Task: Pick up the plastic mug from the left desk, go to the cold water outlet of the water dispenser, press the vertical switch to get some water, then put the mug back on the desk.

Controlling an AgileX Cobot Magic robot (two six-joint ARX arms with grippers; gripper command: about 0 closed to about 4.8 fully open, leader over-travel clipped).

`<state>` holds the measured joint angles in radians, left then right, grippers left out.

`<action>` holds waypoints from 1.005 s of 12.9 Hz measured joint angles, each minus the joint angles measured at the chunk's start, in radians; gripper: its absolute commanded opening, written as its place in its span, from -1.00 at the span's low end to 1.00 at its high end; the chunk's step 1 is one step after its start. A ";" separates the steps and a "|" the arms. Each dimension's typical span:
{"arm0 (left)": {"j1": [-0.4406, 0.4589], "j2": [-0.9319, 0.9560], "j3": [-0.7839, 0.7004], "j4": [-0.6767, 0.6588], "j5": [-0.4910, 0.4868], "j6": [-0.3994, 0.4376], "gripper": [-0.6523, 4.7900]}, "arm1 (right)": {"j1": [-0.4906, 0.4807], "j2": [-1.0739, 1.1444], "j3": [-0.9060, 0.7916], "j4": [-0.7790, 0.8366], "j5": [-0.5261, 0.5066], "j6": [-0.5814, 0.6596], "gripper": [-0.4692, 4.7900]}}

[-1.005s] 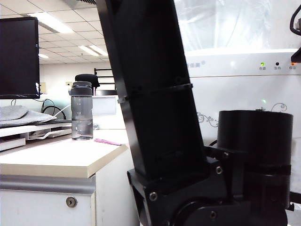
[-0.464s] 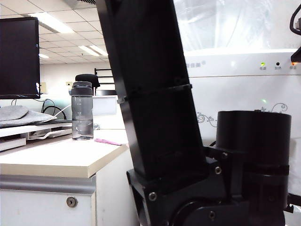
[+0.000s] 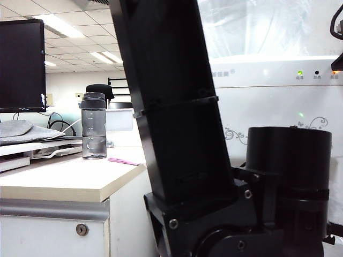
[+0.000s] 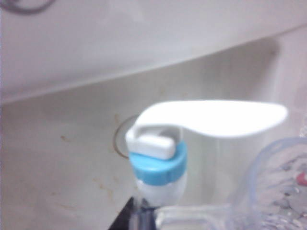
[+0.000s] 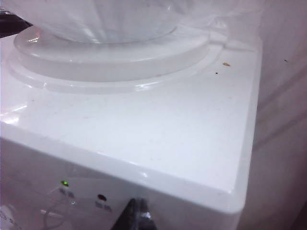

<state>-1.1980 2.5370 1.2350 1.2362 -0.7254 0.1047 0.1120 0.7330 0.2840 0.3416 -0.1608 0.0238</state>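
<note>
The left gripper (image 4: 136, 218), pressed shut on the plastic mug (image 4: 268, 191), holds it beside the cold water outlet (image 4: 158, 165), while the right gripper (image 5: 136, 211), shut and empty, hovers above the water dispenser (image 5: 158, 124).

The left arm (image 3: 171, 101) fills the middle of the exterior view as a broad, flat-sided matte black link, banded by a thin black strap. It ends in a blocky black joint housing (image 3: 209, 225) fastened with small silver screws, 4 of them showing. Beside it sits a smooth black cylindrical motor cap (image 3: 289, 160). A black cable (image 3: 335, 21) loops at the upper right edge. Each wrist view shows only a dark sliver of its gripper, the left gripper (image 4: 130, 216) and the right gripper (image 5: 136, 215).
</note>
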 measured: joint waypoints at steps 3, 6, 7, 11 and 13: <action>0.000 0.000 0.000 0.000 0.000 0.000 -0.78 | 0.000 0.000 0.000 0.000 0.000 0.000 -0.83; 0.000 0.000 0.000 0.000 0.000 0.001 -0.78 | 0.000 0.000 0.000 0.000 0.000 0.000 -0.83; 0.000 0.000 0.000 0.000 0.001 0.008 -0.78 | 0.000 0.000 0.000 0.000 0.000 0.000 -0.82; 0.000 0.000 -0.002 0.001 0.008 0.029 -0.78 | 0.000 0.000 0.000 0.000 0.000 0.000 -0.83; 0.000 -0.011 -0.023 0.000 0.053 0.030 -0.78 | 0.000 0.000 0.000 0.000 0.000 0.000 -0.83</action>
<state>-1.1984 2.5263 1.2118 1.2358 -0.6724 0.1349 0.1120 0.7330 0.2840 0.3416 -0.1608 0.0238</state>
